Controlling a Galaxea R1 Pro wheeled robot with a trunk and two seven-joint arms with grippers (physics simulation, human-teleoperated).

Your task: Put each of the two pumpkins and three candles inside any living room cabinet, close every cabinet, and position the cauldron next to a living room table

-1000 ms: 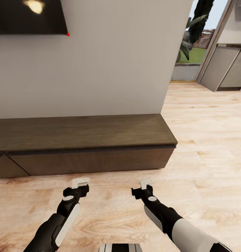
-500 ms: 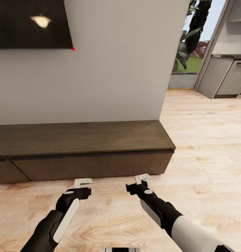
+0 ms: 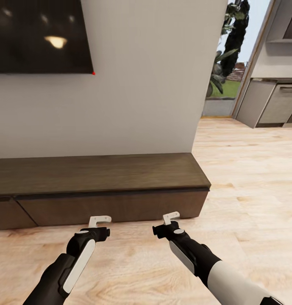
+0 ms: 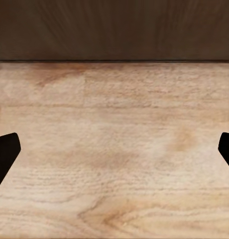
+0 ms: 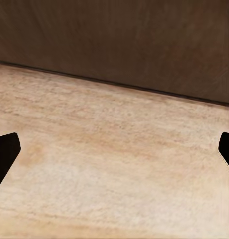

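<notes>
We had backed slightly from the long dark brown wooden cabinet [image 3: 99, 186], its drawers closed; our left gripper [image 3: 100, 220] and right gripper [image 3: 171, 217] hung spread and empty, no pumpkins collected.

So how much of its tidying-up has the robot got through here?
Hard to say. The cabinet looks fully closed along its front. The left gripper and right gripper are open and hold nothing, low over the floor before it. Whether anything is stored inside cannot be told.
</notes>
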